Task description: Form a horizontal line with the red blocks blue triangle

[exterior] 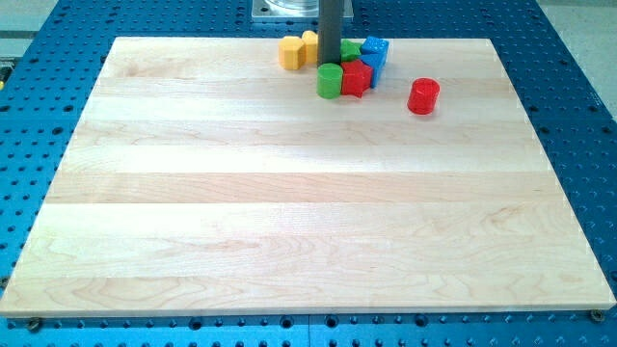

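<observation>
A red cylinder stands alone at the upper right of the wooden board. A second red block sits in a tight cluster at the view's top, touching a green cylinder on its left. Behind it lie blue blocks, whose shapes I cannot make out, and a green block. My dark rod comes down at the cluster; my tip is just behind the green cylinder, its very end partly hidden.
Two yellow blocks lie left of the rod near the board's top edge. The board rests on a blue perforated table. The arm's base shows at the top.
</observation>
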You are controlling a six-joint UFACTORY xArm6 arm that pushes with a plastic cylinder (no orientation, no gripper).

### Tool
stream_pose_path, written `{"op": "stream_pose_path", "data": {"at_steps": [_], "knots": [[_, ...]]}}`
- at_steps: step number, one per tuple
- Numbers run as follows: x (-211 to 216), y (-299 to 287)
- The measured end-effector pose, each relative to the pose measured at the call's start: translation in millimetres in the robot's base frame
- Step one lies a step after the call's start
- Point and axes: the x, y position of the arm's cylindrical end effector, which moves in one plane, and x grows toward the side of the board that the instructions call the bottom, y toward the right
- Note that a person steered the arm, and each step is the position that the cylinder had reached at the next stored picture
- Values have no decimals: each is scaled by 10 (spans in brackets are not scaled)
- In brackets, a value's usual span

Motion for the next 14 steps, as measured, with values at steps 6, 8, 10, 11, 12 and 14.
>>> {"op": "stream_pose_path", "data": {"at_steps": [6,8,10,11,12,14], "knots": [[-283,-384],[-502,214],[241,365],[241,365],[-5,683],[101,1807]]}}
